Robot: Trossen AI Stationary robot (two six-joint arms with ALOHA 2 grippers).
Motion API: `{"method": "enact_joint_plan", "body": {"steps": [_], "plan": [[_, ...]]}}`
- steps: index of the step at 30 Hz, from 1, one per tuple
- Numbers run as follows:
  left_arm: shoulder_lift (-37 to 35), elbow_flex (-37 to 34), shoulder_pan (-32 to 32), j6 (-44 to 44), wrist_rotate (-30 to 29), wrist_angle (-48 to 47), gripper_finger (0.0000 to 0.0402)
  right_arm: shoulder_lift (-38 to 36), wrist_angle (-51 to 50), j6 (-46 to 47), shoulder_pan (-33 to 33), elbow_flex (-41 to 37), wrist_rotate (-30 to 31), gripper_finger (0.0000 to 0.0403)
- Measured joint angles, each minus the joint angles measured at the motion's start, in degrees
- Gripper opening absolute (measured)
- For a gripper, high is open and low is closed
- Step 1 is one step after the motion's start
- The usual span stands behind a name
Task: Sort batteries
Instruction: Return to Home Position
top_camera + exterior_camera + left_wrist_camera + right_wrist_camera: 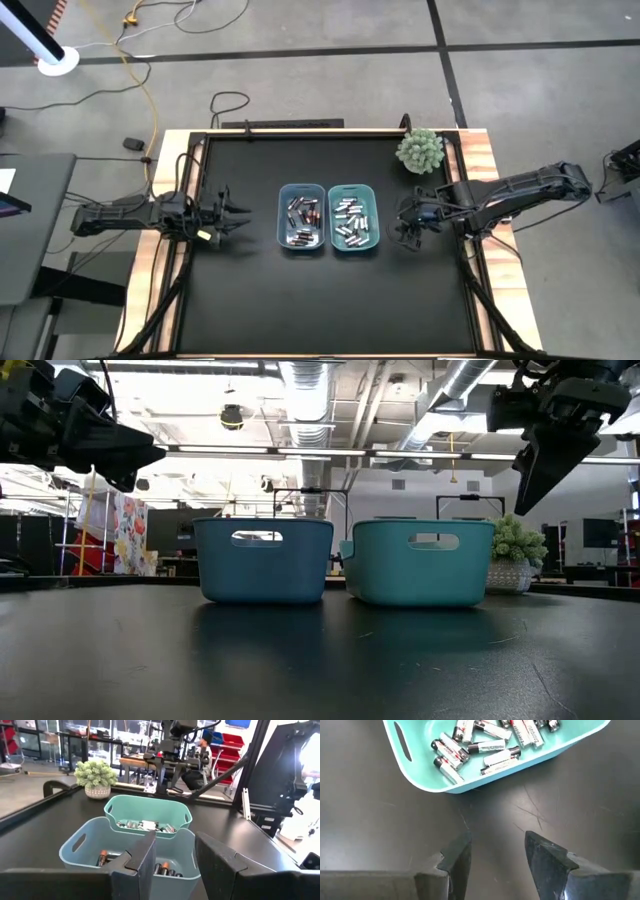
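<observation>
Two arms work at one black table (250, 300), and two bins stand side by side at its middle. At the left the left gripper (238, 221) hangs above the table surface, level with the bins and well apart from them; its fingers (142, 855) stand apart, aimed at the blue bin (265, 575). That bin, the left one of the pair, holds the dark batteries (301, 222), copper-ended cells lying heaped and crossed, so an exact count cannot be made; roughly ten show from above. All of them lie inside the bin, ahead of the left gripper's fingertips. Touching or nearly touching it on the right is the teal bin (420, 575), holding the white batteries (447, 754), about fifteen or more and overlapping. Just beside that bin's right wall the right gripper (405, 228) hangs raised and tilted downward, fingers (545, 855) spread, bare tabletop showing between them; the white cells lie in the bin just past its fingertips. One potted plant (419, 150) stands near the far right corner, behind the right gripper.
</observation>
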Motion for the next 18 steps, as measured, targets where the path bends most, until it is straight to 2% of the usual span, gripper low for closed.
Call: {"method": "enact_joint_plan", "body": {"steps": [6, 11, 15, 18], "plan": [[0.0, 0.0, 0.0, -1.3, 0.0, 0.0, 0.0132, -1.0, 4.8, -7.6, 0.2, 0.0, -0.1, 0.0200], [0.0, 0.0, 0.0, -1.3, -0.1, 0.0, 0.0132, -5.3, 7.5, -13.8, -0.7, -1.3, -0.2, 0.0200], [0.0, 0.0, 0.0, -1.3, -0.1, 0.0, 0.0132, -11.7, 9.7, -14.4, -1.3, -6.5, -0.2, 0.0200], [0.0, -0.1, 0.0, -1.3, -0.1, 0.0, 0.0132, -17.4, 16.4, -14.6, -0.9, -12.2, -0.3, 0.0200]]}}
